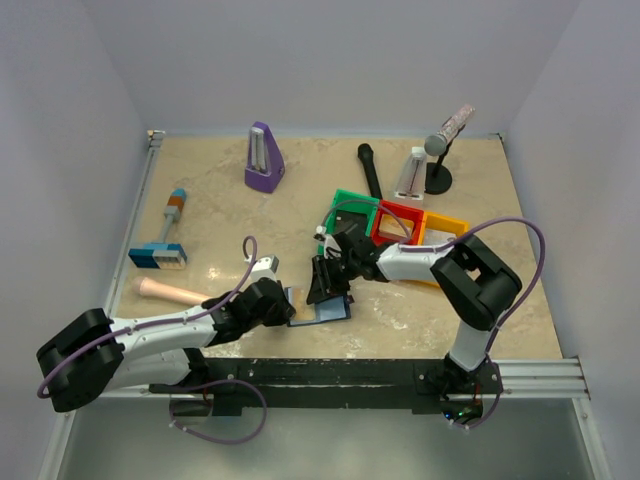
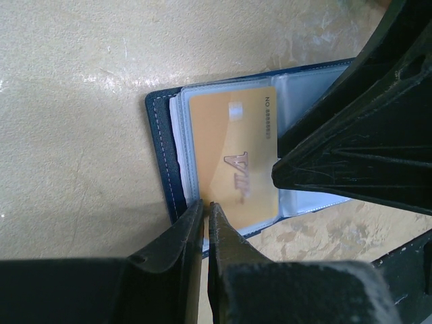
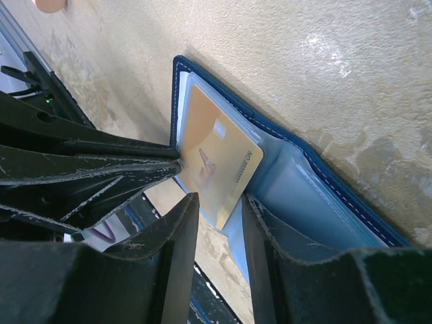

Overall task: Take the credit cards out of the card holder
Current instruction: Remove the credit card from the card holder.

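Nearest us, the black rail (image 1: 330, 375) runs along the near edge of the table (image 1: 500, 200), and the one card holder (image 2: 160, 158) lies open and flat just beyond it, between our two grippers. The left gripper (image 2: 202, 210) is closed to a thin slit, its tips on the clear sleeves just inside the holder's navy edge. Just ahead of those tips we see one gold card (image 2: 233, 162) lying face up on the clear sleeves (image 2: 307, 84). Whether other cards sit beneath them we cannot tell. The right gripper (image 3: 219, 199) meets the holder from the opposite side with its fingers a narrow gap apart. The card's corner lies in that gap, close to one finger, with nothing clamped that we can see. Ahead and to the outer side of the left fingertips the tabletop is bare. A peach cylinder (image 1: 170, 292) lies well off beside the left arm. Behind the right gripper, three coloured trays (image 1: 400, 208) crowd close, so room is tighter there. Farther on, beyond both tools, a purple metronome (image 1: 264, 160) stands well apart near the back wall.
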Robot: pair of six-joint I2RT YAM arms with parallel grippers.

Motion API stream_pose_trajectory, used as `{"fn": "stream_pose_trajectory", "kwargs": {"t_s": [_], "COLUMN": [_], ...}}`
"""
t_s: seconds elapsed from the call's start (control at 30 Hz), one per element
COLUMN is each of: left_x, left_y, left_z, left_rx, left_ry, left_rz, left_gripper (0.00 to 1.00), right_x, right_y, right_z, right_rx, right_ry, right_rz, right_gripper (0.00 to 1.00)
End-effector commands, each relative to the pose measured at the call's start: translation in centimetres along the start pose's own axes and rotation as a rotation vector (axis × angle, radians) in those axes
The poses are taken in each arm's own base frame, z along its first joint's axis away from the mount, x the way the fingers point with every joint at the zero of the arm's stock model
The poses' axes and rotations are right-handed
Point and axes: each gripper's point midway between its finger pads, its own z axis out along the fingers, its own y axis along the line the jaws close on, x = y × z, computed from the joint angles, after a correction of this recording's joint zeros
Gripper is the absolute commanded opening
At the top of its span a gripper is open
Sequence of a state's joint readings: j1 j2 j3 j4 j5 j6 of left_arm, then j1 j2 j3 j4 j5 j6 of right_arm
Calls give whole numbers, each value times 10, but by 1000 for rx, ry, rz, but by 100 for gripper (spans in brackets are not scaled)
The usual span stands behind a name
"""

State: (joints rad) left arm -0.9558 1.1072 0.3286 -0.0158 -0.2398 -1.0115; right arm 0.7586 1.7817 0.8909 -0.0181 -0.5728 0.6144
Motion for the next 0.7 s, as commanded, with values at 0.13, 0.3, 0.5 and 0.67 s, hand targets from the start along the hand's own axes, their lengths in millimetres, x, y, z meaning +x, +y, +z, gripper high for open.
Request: {"fn": "stream_pose_trajectory", "kwargs": {"t_s": [0.13,0.3,0.5,0.67], "left_x": [1,4,6,6], "left_y": [2,5,7,8], "left_z": [3,5,6,5], "left_rx": [9,-2,-10,-13], "left_ry": [-9,-1,5,4], "left_rz": [-17,-16,-23,-24], "left_gripper": [12,12,12,12], "right_x": [3,4,3,0], "right_y": [3,7,14,19], "right_z": [4,4,2,-1], "right_rx": [-31,-64,-117,-149], "right_ry": [1,-2,-20,-36], "right_rz": [4,7,12,12], "right_gripper": [37,36,36,36]}}
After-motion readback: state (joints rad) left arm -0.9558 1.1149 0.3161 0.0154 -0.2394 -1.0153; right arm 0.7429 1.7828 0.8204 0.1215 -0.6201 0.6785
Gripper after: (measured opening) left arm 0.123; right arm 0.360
